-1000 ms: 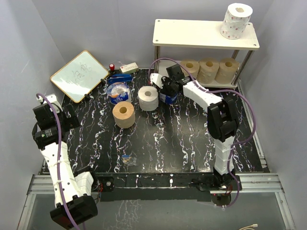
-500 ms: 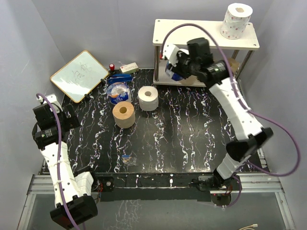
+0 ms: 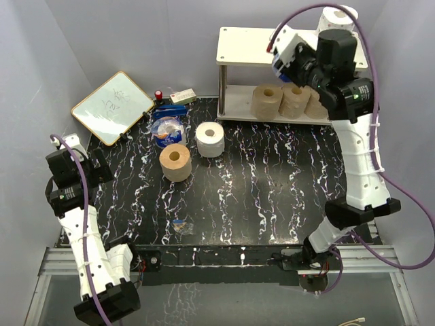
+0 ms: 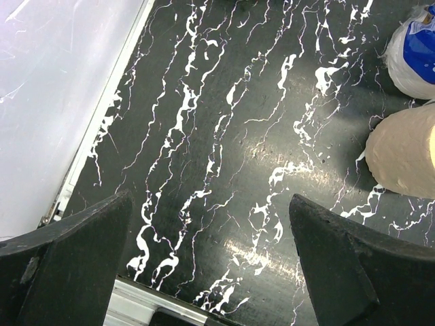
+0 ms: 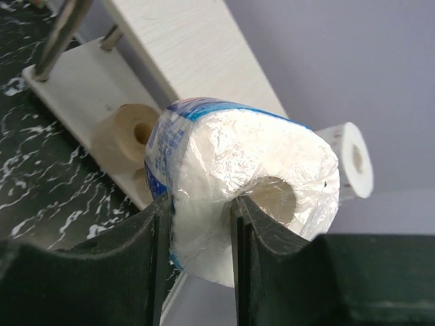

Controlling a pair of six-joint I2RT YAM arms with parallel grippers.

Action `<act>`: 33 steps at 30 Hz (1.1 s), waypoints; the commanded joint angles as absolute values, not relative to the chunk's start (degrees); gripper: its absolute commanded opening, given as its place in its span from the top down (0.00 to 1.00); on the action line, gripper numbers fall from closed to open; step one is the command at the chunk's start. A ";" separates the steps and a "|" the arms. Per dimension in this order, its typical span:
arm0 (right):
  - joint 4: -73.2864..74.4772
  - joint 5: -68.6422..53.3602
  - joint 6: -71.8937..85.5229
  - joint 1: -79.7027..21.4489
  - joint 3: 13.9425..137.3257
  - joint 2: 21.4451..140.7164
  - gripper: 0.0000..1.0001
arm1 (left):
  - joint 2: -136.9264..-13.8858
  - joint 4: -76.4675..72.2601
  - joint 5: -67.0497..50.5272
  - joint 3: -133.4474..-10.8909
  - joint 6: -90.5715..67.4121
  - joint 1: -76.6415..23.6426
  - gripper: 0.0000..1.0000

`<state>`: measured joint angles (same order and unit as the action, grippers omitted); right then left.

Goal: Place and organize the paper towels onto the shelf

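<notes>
My left gripper point(image 4: 211, 272) hangs far to the left of the shelf point(image 3: 251, 46), jaws spread wide with nothing between them, over the black marbled table point(image 3: 258, 197). Also left of the shelf, down on the table, sit a plastic-wrapped roll with blue print point(image 3: 167, 131), a tan roll point(image 3: 176, 162) and a plain white roll point(image 3: 210, 138); the last two stand on end. On the shelf's lower board, three tan rolls point(image 3: 267, 100) sit side by side. My right gripper point(image 5: 199, 217) is clamped on a blue-wrapped roll point(image 5: 231, 170), pinching its wall with one finger at the core. I hold it at the front edge of the shelf's top board, left of the dotted roll point(image 3: 338, 12) at that board's right end.
</notes>
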<state>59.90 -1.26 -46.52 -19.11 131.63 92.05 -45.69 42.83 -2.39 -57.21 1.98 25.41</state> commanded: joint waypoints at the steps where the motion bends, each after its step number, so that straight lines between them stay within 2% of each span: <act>1: 51.67 -0.18 -47.62 -15.88 140.49 95.64 1.00 | -44.47 42.45 -2.98 -57.04 2.37 25.85 0.02; 11: 43.37 -2.80 -44.15 -12.29 144.95 105.64 1.00 | -44.34 42.36 -3.08 -57.04 2.37 25.85 0.02; 16: 38.69 -3.41 -41.33 -9.91 147.95 109.32 0.93 | -43.71 42.45 -3.55 -57.04 2.52 25.84 0.02; 27: 36.75 -4.69 -39.24 -6.49 149.33 113.38 0.95 | -43.94 42.36 -3.45 -57.04 2.43 25.84 0.02; 29: 36.20 -4.58 -39.21 -5.95 149.06 113.55 0.92 | -43.99 42.41 -3.43 -56.99 2.50 25.80 0.02; 33: 32.76 -4.57 -38.36 -4.43 146.56 112.95 0.76 | -44.37 42.36 -3.51 -57.04 2.52 25.84 0.02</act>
<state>41.69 -4.47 -39.79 -5.76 146.43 114.65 -44.42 42.78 -2.66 -57.21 2.00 25.41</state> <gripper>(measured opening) 0.334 0.980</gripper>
